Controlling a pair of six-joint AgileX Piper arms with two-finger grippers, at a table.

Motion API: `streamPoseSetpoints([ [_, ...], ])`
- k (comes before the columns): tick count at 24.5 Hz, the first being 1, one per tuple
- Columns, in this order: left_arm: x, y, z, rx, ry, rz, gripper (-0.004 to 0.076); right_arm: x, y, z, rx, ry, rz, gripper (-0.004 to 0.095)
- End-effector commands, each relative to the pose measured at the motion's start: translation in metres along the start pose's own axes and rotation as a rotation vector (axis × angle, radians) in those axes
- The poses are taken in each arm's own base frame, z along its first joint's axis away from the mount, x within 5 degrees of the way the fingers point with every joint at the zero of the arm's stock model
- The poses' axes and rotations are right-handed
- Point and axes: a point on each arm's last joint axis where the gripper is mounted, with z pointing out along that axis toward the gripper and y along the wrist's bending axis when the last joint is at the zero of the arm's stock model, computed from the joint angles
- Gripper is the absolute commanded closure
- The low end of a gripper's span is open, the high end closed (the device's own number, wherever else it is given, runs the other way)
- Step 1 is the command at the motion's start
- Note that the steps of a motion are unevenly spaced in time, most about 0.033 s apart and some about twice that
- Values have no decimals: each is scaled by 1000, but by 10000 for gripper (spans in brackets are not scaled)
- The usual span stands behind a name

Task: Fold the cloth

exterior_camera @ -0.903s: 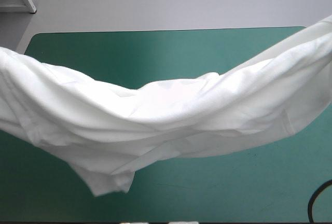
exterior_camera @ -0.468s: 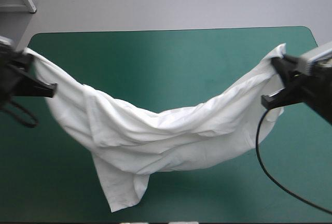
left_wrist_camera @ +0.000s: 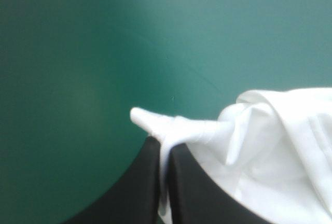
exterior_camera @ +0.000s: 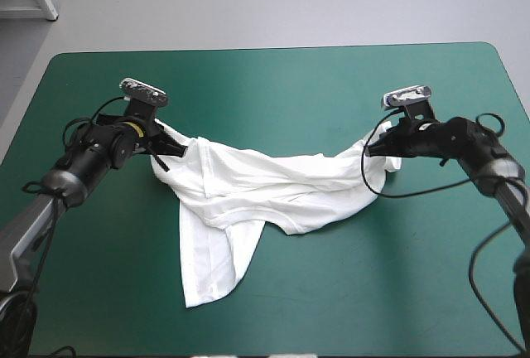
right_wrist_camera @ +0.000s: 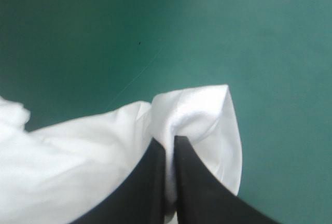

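**Entry: cloth hold, two-arm. High view, read L to R.**

1. Left gripper, centre-left of frame. Fingers all but closed, pinching one end of the T-shirt. In the wrist view we see a twisted white tab poking out just past the tips, w/ the rest of the cloth bunched beside the gripper.

2. T-shirt, mid-frame. The long axis runs L–R across the picture, strung btw the two grippers and sagging in the middle. The centre appears to rest on the teal-green cover. One loose panel trails toward lower centre-left; we cannot tell whether it is sleeve or hem. The cloth is creased and not yet flat.

3. Right gripper, centre-right of frame. Fingers nearly shut on the opposite end. In the wrist view a rounded fold of cloth wraps over the tips.

**Key relation:** the cloth lies inward from each gripper, toward frame centre. Both ends sit at approx. the same height in the picture, and each arm is nearest its own end, so neither is favoured.

**Our judgement:** the next move needs both grippers opened, letting go of the cloth so the sheet lies on the table before any fold. The risk is the hanging panel tucking under.
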Motion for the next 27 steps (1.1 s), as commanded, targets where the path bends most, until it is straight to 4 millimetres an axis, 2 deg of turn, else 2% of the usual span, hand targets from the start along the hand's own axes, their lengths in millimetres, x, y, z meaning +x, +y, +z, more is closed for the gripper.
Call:
streamPoseSetpoints([
  [1, -26, 5, 4, -20, -129, -17, 705, -39, -12, 11, 18, -91, -6, 925],
  [3, -30, 6, 5, -22, -138, -18, 705, -49, -16, 22, 10, -85, -1, 924],
  [6, -32, 7, 1, -25, -150, -19, 704, -63, -19, 22, 18, -105, -11, 880],
  [9, -29, 7, 1, -19, -112, -22, 678, -69, -20, 18, 26, -118, -14, 748],
  [14, -22, 6, -3, -8, -39, -22, 505, -70, -23, 11, 35, -125, -3, 426],
  [16, -21, 7, -12, -9, -24, -18, 434, -72, -27, 1, 57, -141, -4, 371],
  [17, -23, 8, -30, -17, -44, -21, 395, -77, -33, -16, 87, -174, 5, 368],
  [18, -24, 9, -39, -22, -57, -20, 394, -79, -35, -24, 103, -193, 3, 368],
  [19, -25, 11, -63, -33, -86, -26, 394, -84, -38, -47, 127, -247, 6, 368],
  [20, -25, 12, -73, -36, -94, -28, 394, -86, -37, -56, 132, -264, 3, 368],
  [21, -23, 10, -95, -11, -100, -60, 394, -88, -34, -77, 135, -288, -3, 368],
  [24, -10, 0, -123, 105, -29, -110, 394, -86, -23, -103, 100, -284, -4, 369],
  [25, 2, -11, -132, 187, 23, -131, 394, -84, -18, -111, 79, -267, -6, 369],
  [27, 27, -37, -136, 320, 111, -132, 394, -82, -14, -119, 61, -259, 16, 369],
])
